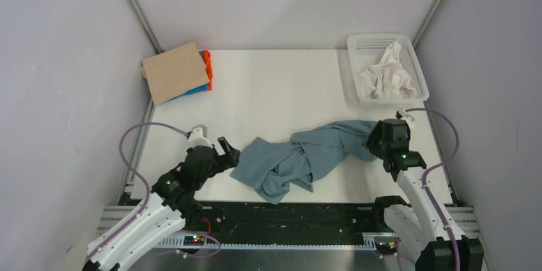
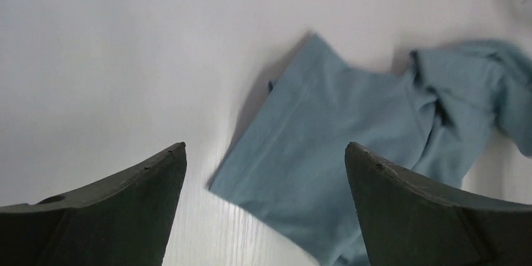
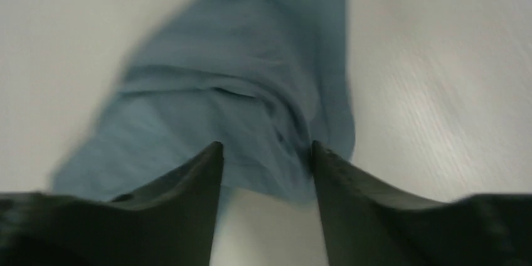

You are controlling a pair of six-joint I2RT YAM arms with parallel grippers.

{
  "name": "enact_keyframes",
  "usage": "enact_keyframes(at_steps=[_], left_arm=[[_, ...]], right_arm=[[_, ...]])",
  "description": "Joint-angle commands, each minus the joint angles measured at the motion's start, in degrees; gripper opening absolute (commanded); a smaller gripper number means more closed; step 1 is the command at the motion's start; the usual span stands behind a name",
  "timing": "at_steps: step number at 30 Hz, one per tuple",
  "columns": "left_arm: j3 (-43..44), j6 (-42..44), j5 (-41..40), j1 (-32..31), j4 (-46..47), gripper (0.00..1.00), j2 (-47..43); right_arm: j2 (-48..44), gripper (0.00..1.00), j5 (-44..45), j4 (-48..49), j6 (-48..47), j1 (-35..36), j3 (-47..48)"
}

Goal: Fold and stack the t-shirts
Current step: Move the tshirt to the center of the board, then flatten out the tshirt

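A large slate blue-grey t-shirt (image 1: 307, 156) lies crumpled and twisted across the near middle of the table. My left gripper (image 1: 229, 149) is open just left of the shirt's left edge. In the left wrist view the shirt's flat corner (image 2: 351, 140) lies between and beyond the open jaws of that gripper (image 2: 265, 145). My right gripper (image 1: 374, 140) is at the shirt's right end. In the right wrist view its jaws (image 3: 266, 143) stand apart with the bunched shirt end (image 3: 238, 103) at the tips. A folded stack sits at the far left: tan shirt (image 1: 174, 71) on top, orange (image 1: 207, 66) and bright blue (image 1: 198, 89) beneath.
A white mesh basket (image 1: 383, 44) stands at the far right corner with crumpled white cloth (image 1: 385, 76) in it. Grey walls close in the table on the left, right and back. Cables loop beside both arms.
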Motion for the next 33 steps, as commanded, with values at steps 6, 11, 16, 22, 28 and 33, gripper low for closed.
enact_keyframes(at_steps=[6,11,16,22,28,33], left_arm=[[-1.99,-5.76,14.87,-0.42,-0.13,0.99,12.01],[-4.76,-9.37,17.05,-1.87,3.15,0.98,13.29],[-4.67,-10.39,17.32,-2.53,8.64,0.98,18.32],[-3.63,-9.68,18.21,-3.56,13.44,0.90,26.07],[-0.94,-9.04,15.59,-4.73,14.63,0.59,33.34],[-0.34,-8.79,14.65,-4.71,14.54,0.28,34.84]], right_arm=[[-12.75,0.99,6.78,-9.60,-1.04,-1.18,2.56],[-13.86,1.00,-3.04,-3.70,-8.31,8.84,2.98],[-0.65,1.00,-1.77,4.74,-12.39,28.26,4.52],[16.79,1.00,1.11,11.88,-14.87,36.57,10.46],[32.35,1.00,8.25,10.31,-16.88,41.77,20.49],[43.92,1.00,11.06,8.22,-16.77,43.64,27.85]])
